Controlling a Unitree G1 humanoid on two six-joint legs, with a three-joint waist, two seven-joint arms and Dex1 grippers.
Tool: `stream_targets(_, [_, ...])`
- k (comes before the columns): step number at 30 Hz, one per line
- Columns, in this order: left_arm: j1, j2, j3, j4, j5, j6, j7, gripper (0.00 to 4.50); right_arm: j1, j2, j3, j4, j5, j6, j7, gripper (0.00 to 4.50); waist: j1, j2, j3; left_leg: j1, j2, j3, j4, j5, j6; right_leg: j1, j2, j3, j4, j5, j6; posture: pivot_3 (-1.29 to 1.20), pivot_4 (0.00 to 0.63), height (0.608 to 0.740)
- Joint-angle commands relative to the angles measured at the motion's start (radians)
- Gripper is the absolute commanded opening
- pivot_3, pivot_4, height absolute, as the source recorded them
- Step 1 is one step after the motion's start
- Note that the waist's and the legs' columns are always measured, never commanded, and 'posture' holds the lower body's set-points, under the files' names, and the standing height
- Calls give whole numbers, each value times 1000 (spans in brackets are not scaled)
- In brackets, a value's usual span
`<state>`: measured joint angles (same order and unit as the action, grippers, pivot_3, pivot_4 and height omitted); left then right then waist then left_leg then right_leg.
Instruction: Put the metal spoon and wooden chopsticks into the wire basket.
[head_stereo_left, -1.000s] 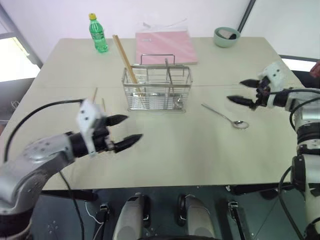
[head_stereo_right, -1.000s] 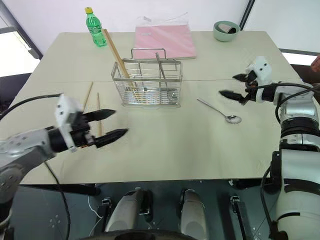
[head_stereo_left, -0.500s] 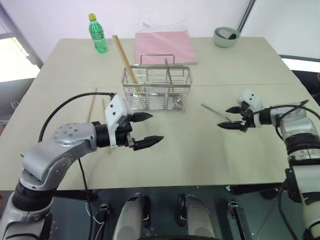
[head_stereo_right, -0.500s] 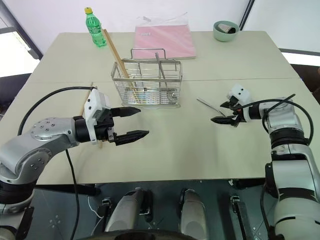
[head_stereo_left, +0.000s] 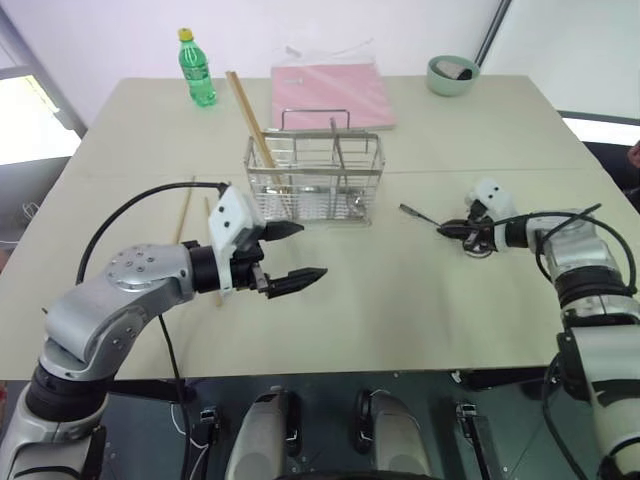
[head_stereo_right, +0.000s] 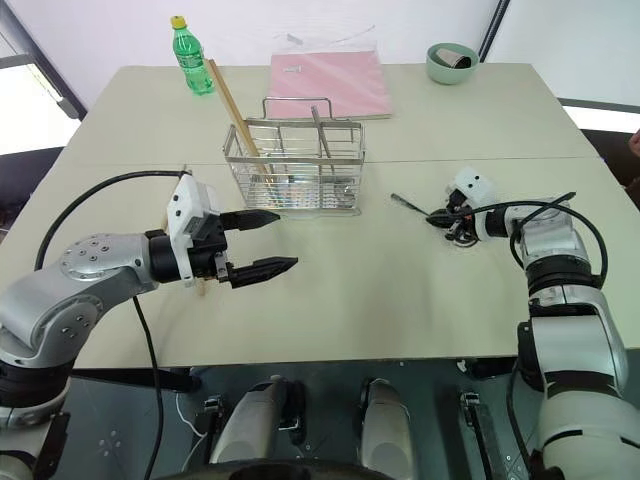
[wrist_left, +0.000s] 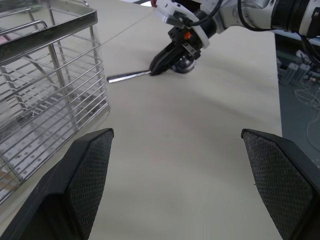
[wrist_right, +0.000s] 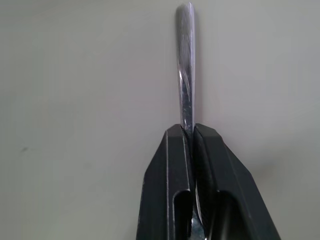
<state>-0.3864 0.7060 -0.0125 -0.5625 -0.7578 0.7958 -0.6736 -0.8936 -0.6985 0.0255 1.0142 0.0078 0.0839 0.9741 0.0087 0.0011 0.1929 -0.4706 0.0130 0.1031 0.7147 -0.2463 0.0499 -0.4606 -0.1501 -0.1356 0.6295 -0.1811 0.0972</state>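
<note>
The metal spoon (wrist_right: 186, 75) lies on the table right of the wire basket (head_stereo_left: 315, 175). My right gripper (head_stereo_left: 450, 228) is shut on the spoon's handle, low at the table, and the handle (head_stereo_right: 405, 204) sticks out toward the basket. Wooden chopsticks (head_stereo_left: 245, 105) lean out of the basket's left end. More chopsticks (head_stereo_left: 186, 202) lie on the table left of the basket. My left gripper (head_stereo_left: 298, 252) hovers open in front of the basket with nothing between its fingers. In the left wrist view the right gripper (wrist_left: 162, 59) and the spoon (wrist_left: 127, 76) show beyond the basket (wrist_left: 50, 90).
A green bottle (head_stereo_left: 196, 70), a pink folder (head_stereo_left: 330, 93) and a green bowl (head_stereo_left: 453, 73) stand along the back of the table. Bare tabletop lies between my two grippers.
My right gripper came down and in to the spoon and shut on its handle. My left arm swung in toward the basket's front, then held still.
</note>
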Motion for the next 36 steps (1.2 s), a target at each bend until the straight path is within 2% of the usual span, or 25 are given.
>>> stream_targets(1, [-7,-15,41,-7,7,-28,15,4298,-130,3,-149,42,82,-34,-224,43,0,1,0,0,0,0,0,0,0,-1,0,0,0,0,0,0,150,692])
stream_targets(5, [-20,-33,65,11,9,-31,29,4298,-249,37,-282,36,200,2,-300,43,-6,3,2,-1,0,0,0,0,-1,-2,0,0,1,0,0,0,150,692])
stream_targets(9, [-39,-49,81,40,19,-41,44,4298,-325,120,-346,-110,321,129,-291,43,-14,3,2,0,0,0,-1,0,0,0,1,0,1,0,0,0,150,692])
stream_targets(15, [-61,-63,97,63,20,-43,59,4298,-287,275,-325,-394,417,311,-347,43,-19,3,2,0,0,-1,-1,1,0,-1,1,0,2,0,0,0,150,692])
stream_targets(23, [-58,-64,106,49,24,-37,70,4298,-253,446,-293,-559,474,394,-410,43,-18,3,2,-1,0,-1,-2,1,0,-1,1,0,2,0,0,0,150,692])
stream_targets(29, [-45,-58,131,32,16,-31,86,4298,-180,533,-242,-612,452,326,-426,43,-20,3,2,0,0,-1,-2,1,0,-1,1,0,2,0,0,0,150,692])
stream_targets(36, [-40,-64,145,13,6,-19,106,4298,-158,611,-231,-559,437,187,-450,43,-22,3,2,0,0,-1,-2,1,-1,-2,1,0,2,0,0,0,150,692])
